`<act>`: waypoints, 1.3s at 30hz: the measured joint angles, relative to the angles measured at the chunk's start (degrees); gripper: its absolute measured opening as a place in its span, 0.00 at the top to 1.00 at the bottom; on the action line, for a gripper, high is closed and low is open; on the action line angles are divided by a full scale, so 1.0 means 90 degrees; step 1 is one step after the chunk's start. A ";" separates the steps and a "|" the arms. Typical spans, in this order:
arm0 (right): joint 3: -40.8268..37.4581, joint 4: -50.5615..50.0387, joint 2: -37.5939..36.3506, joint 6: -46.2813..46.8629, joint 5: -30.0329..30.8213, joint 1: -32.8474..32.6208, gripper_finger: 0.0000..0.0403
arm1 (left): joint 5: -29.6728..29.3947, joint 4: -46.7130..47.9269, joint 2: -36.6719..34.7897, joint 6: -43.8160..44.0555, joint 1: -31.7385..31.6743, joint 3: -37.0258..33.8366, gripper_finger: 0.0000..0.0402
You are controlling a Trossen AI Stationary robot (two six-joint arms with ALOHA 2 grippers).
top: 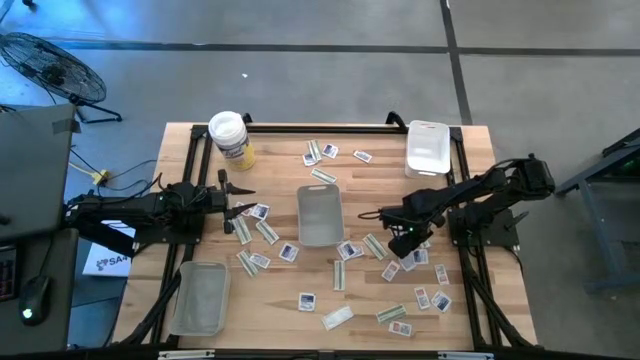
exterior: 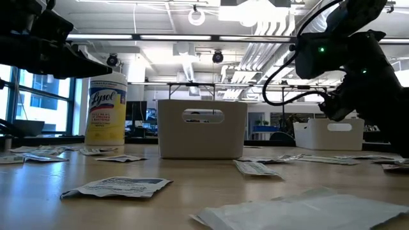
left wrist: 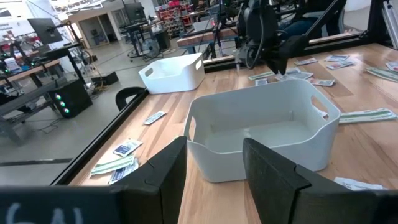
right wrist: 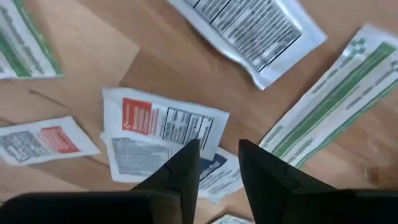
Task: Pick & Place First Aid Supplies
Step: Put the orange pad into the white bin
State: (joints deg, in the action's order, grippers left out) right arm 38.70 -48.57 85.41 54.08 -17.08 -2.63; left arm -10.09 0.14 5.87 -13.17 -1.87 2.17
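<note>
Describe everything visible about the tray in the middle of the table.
The centre tray is a rectangular, pale translucent-looking plastic bin with rounded corners and a cut-out handle slot at each short end. It stands upright and open-topped on the wooden table, and looks empty in the left wrist view. Small packets lie scattered around it; none visibly touches it. Neither gripper touches it.

Likely robotics lab: ceiling ducts (exterior: 192, 61), more workbenches (left wrist: 37, 81), concrete floor (top: 330, 80).
</note>
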 joint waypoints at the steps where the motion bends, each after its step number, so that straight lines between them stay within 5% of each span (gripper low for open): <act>1: 0.0000 0.0002 0.0000 0.0013 -0.0011 0.0000 0.74 | 0.0000 0.0002 0.0000 0.0000 0.0001 0.0000 0.62; 25: -0.0027 0.0383 0.0000 0.1651 -0.0287 0.0000 0.68 | 0.0000 0.0002 0.0001 0.0000 0.0002 0.0000 0.62; 39: -0.0027 -0.0459 -0.0406 0.0976 0.0245 -0.0019 0.68 | 0.0001 0.0002 0.0001 0.0000 0.0001 0.0001 0.62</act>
State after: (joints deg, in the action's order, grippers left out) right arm 38.46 -52.70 81.75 62.87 -14.87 -2.81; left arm -10.08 0.16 5.88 -13.17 -1.86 2.19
